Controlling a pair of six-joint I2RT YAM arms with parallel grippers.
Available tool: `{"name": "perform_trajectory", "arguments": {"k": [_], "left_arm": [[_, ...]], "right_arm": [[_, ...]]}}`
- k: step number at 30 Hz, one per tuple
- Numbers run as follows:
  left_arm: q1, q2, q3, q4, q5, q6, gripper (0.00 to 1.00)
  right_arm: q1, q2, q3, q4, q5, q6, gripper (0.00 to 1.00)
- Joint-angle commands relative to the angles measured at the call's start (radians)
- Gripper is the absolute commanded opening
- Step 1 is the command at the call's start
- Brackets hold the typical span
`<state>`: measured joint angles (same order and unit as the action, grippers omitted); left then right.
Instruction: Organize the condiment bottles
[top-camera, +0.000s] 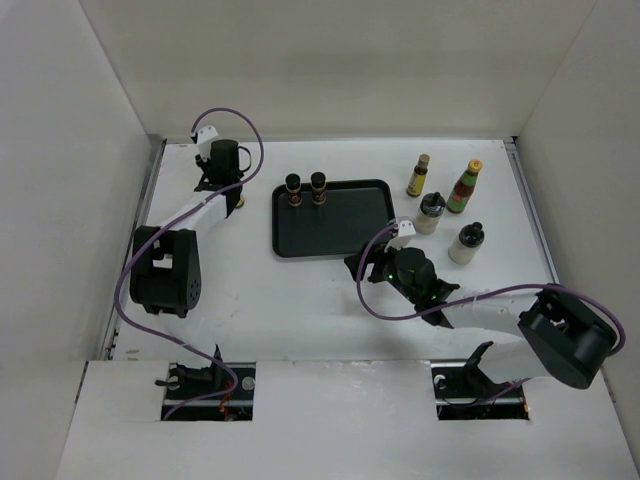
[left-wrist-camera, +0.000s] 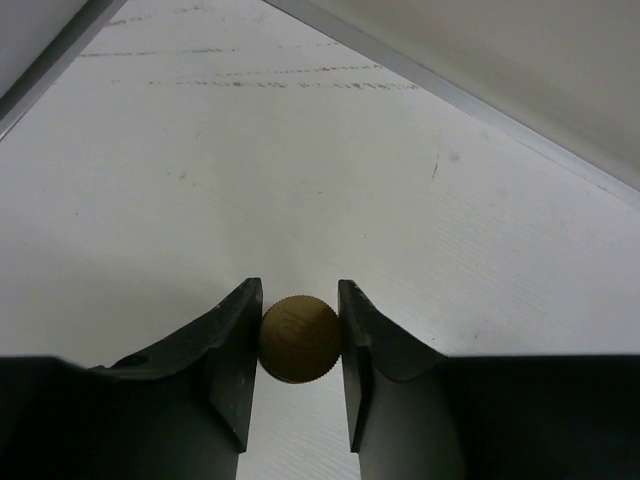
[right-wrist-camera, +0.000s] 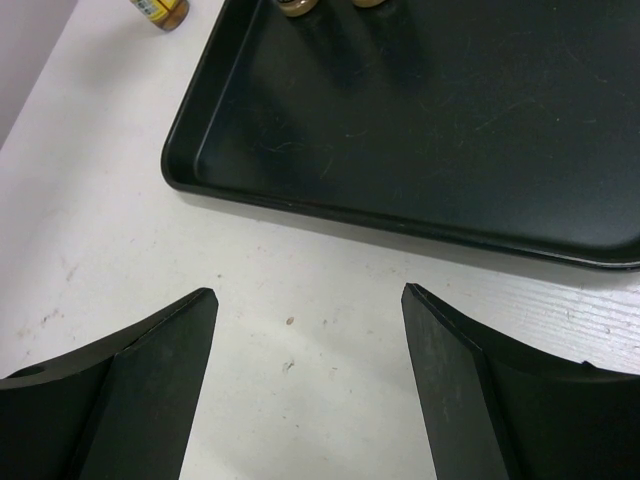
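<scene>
Slim dark-brown condiment bottle (left-wrist-camera: 300, 350), far left on white bench (top-camera: 260, 300), clamped at gold cap in left gripper (left-wrist-camera: 298, 300). Pickup in hand. Next: lift, carry right into black rectangular tray (top-camera: 340, 235). Right gripper (right-wrist-camera: 308, 295) wide, empty.

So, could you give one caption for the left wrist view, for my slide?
Left end effector closed on a gold bottle cap, seen from above, white table below.

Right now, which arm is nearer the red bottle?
Right. The right end effector is by the tray's near-right corner, near the red bottle; the left end effector is beyond the tray's left side.
</scene>
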<state>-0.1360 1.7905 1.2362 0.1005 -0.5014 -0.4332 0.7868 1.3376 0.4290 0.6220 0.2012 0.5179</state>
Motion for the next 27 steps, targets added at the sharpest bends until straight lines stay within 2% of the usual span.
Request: {"name": "perform_trajectory", "arguments": {"k": [1,4,10,17,27], "left_arm": [[-0.001,-0.031,0.031,0.021,0.006,-0.007,0.24],[-0.023,-0.095,-0.006,0.044,-0.002,-0.001,0.19],[-0.145,-0.216,-0.037,0.065,-0.020,0.048,0.18],[-0.265,-0.188,0.002,0.068,0.000,0.050,0.18],[-0.310,-0.114,0.065,0.068,-0.029,0.089,0.18]], "right_arm": [[0.007,0.017,0.034,0.068,-0.014,0.008,0.81],[0.007,0.006,0.031,0.073,-0.013,0.007,0.81],[0.007,0.005,0.030,0.073,-0.014,0.008,0.81],[0.007,-0.009,0.024,0.070,-0.011,0.007,0.81],[0.002,-0.011,0.017,0.071,-0.014,0.010,0.81]]}}
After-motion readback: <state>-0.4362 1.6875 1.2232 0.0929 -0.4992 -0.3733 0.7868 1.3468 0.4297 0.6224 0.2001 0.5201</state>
